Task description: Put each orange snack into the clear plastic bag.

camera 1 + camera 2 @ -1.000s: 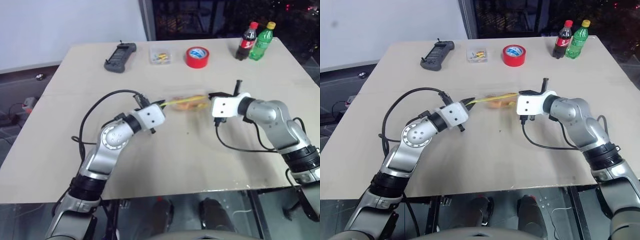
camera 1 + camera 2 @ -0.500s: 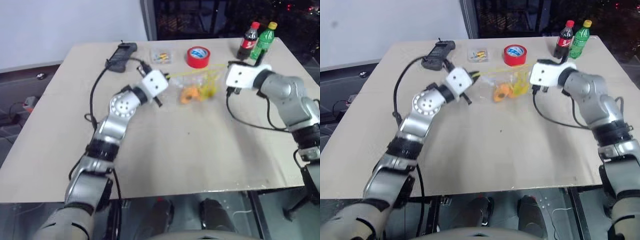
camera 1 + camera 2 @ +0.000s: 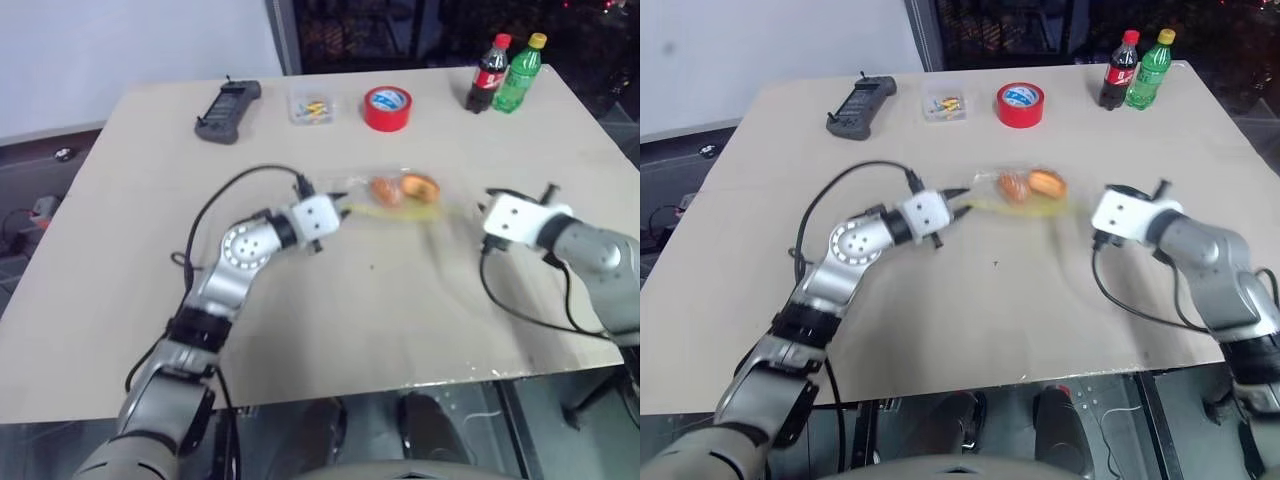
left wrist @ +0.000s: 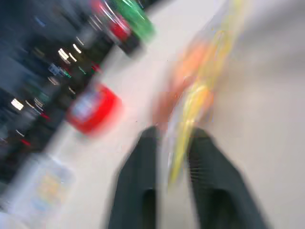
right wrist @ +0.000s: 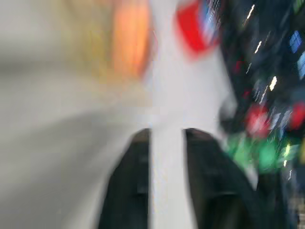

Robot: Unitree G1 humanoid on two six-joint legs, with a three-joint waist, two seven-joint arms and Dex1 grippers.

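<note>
The clear plastic bag (image 3: pixel 402 212) lies on the table's middle with its yellow seal strip toward me. Two orange snacks sit inside it, a darker one (image 3: pixel 384 190) and a lighter bun-shaped one (image 3: pixel 420 187). My left gripper (image 3: pixel 340 207) is at the bag's left end. Its fingers (image 4: pixel 143 157) stand apart, open, with the yellow strip running loosely between them. My right gripper (image 5: pixel 167 135) is open with only bare table between its fingers. Its white wrist housing (image 3: pixel 512 218) is a short way right of the bag, apart from it.
Along the table's far edge stand a black handheld device (image 3: pixel 226 98), a small clear box of yellow bits (image 3: pixel 313 107), a red tape roll (image 3: pixel 387 107), a cola bottle (image 3: pixel 487 72) and a green bottle (image 3: pixel 522 70). Cables trail from both wrists over the table.
The bag, held up between both shut grippers, came down and nearer onto the table. Both grippers opened. The right gripper pulled away to the right, off the bag.
</note>
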